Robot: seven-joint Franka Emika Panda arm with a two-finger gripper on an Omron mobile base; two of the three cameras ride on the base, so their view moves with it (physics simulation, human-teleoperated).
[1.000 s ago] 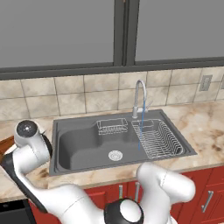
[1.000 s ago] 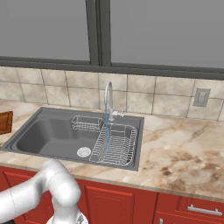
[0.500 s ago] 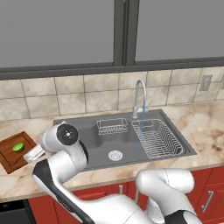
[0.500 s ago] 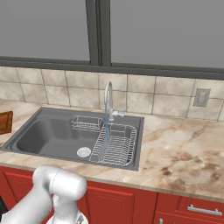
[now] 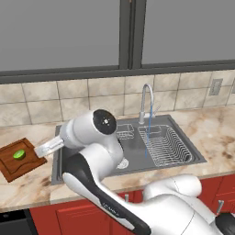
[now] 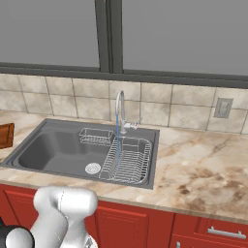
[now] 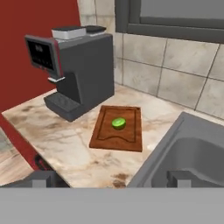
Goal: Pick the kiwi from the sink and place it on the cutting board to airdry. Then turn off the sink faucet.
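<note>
The bright green kiwi (image 7: 118,123) lies on the square reddish-brown cutting board (image 7: 117,130), left of the sink; the kiwi (image 5: 19,154) and the board (image 5: 13,161) are also in the left base view. My gripper (image 7: 111,180) is open and empty, well back from the board, over the counter by the sink's left rim (image 7: 175,135). In the left base view the gripper (image 5: 37,150) hangs just right of the board. The silver gooseneck faucet (image 5: 146,98) stands behind the dark grey sink (image 5: 137,153), and a thin blue stream of water (image 5: 148,133) runs from its spout.
A grey coffee machine (image 7: 74,70) stands on the counter beyond the board. Inside the sink are a small wire basket (image 6: 95,136), a wire dish rack (image 6: 127,160) and the round drain (image 6: 92,168). My arm's wrist (image 5: 103,121) rises over the sink's left half.
My arm has swung from over the board back toward the sink, uncovering the board with the kiwi on it. The gripper has stayed open. Water keeps running.
</note>
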